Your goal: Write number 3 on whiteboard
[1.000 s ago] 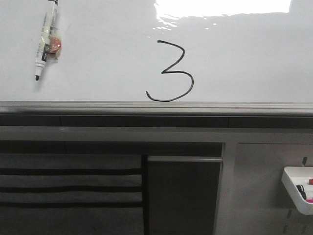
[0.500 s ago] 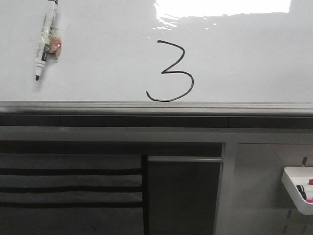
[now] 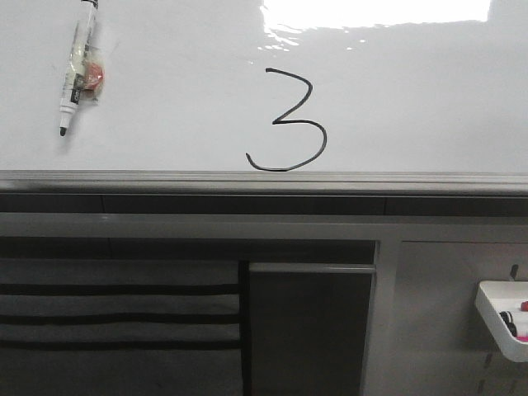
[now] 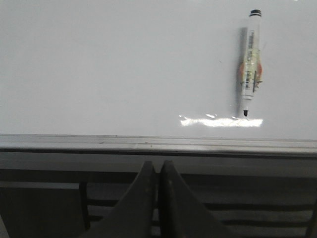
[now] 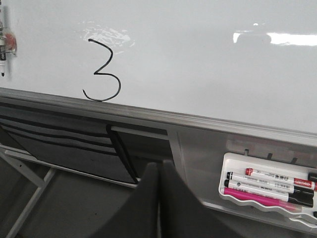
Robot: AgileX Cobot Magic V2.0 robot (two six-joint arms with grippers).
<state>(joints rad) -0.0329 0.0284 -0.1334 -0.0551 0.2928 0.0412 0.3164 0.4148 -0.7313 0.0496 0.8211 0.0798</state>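
Observation:
A black hand-drawn number 3 [image 3: 289,121] stands on the glossy whiteboard [image 3: 412,99], its tail ending just above the grey metal edge strip [image 3: 264,181]. It also shows in the right wrist view [image 5: 103,72]. A black-tipped marker [image 3: 76,70] clings to the board at the upper left, tip down, also seen in the left wrist view [image 4: 250,62]. My left gripper [image 4: 157,166] is shut and empty, below the board's edge strip. My right gripper [image 5: 159,166] is shut and empty, below the board. Neither gripper shows in the front view.
A small white plastic tray [image 5: 267,188] with several markers hangs below the board at the right, also in the front view [image 3: 503,318]. Dark grey fabric pockets [image 3: 115,313] and a dark panel [image 3: 309,330] lie under the edge strip. Light glare [image 3: 371,12] marks the board's top.

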